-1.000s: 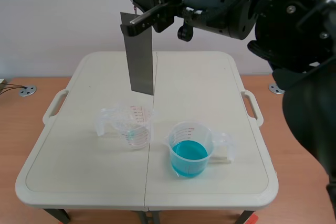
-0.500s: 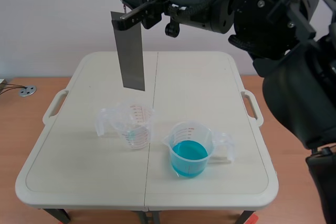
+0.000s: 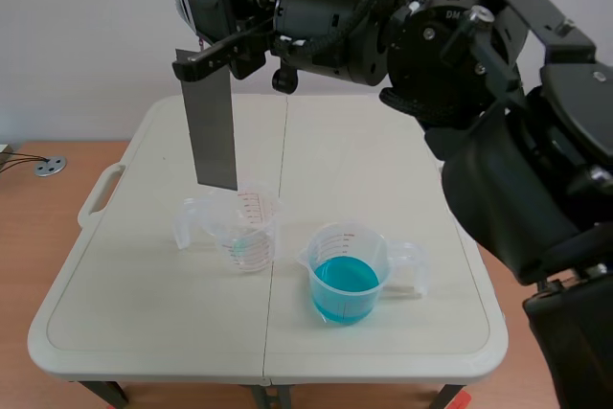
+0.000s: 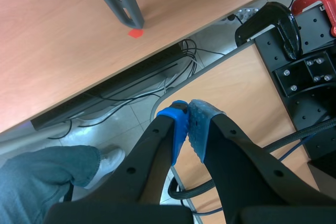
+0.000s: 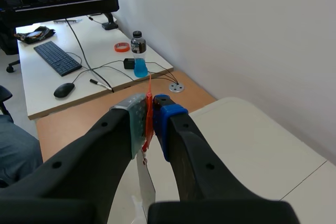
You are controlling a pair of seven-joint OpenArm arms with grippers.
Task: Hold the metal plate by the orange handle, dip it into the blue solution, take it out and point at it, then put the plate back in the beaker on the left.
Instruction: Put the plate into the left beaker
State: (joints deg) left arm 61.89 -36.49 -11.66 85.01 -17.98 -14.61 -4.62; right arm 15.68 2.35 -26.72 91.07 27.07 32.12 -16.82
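The metal plate (image 3: 213, 131) has swung left and now hangs over the clear beaker (image 3: 244, 229). Nearest, the blue solution (image 3: 343, 280) sits at mid-frame. The clear beaker's red scale is unreadable. The right tool (image 5: 150, 109) clamps the mostly hidden orange handle (image 5: 149, 100) at upper left. The left tool (image 4: 188, 119) is closed and empty.

- metal plate (image 3: 213, 131), upper left of the frame: plain dull grey.
- orange handle (image 5: 149, 109): bright orange-red.
- left beaker (image 3: 244, 227): clear, red scale marks.
- solution (image 3: 345, 283), lower centre: turquoise blue.
- table (image 3: 364, 141): cream, with a thin centre seam.
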